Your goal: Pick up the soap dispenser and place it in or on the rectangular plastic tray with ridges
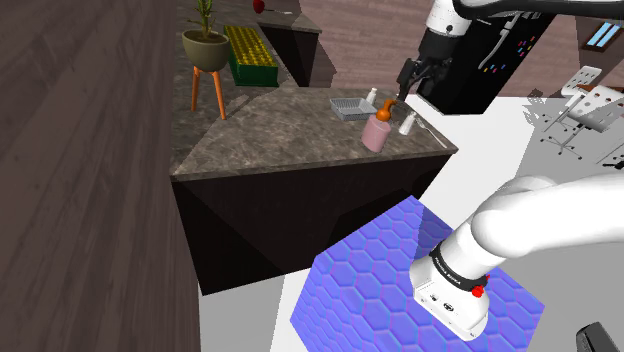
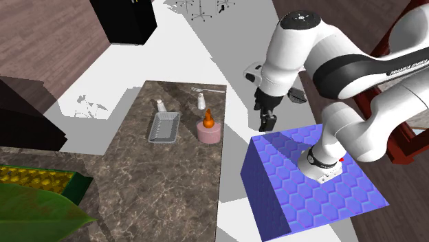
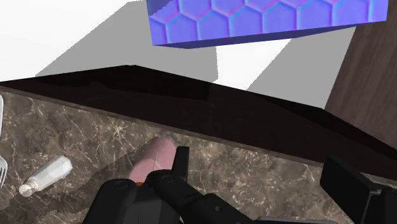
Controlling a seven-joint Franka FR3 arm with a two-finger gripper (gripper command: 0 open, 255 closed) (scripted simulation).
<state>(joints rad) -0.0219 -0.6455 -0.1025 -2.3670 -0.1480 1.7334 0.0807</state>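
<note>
Pink soap dispenser (image 1: 378,133) with an orange pump stands upright on the marbled tabletop (image 1: 280,140), just beside the grey ridged tray (image 1: 350,108). Black fingers (image 3: 180,164) hang spread apart, pinching nothing, beyond the dispenser from the tray.

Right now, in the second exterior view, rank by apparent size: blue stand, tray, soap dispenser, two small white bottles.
1. blue stand
2. grey tray
3. pink soap dispenser
4. The two small white bottles look alike, so they tie.
</note>
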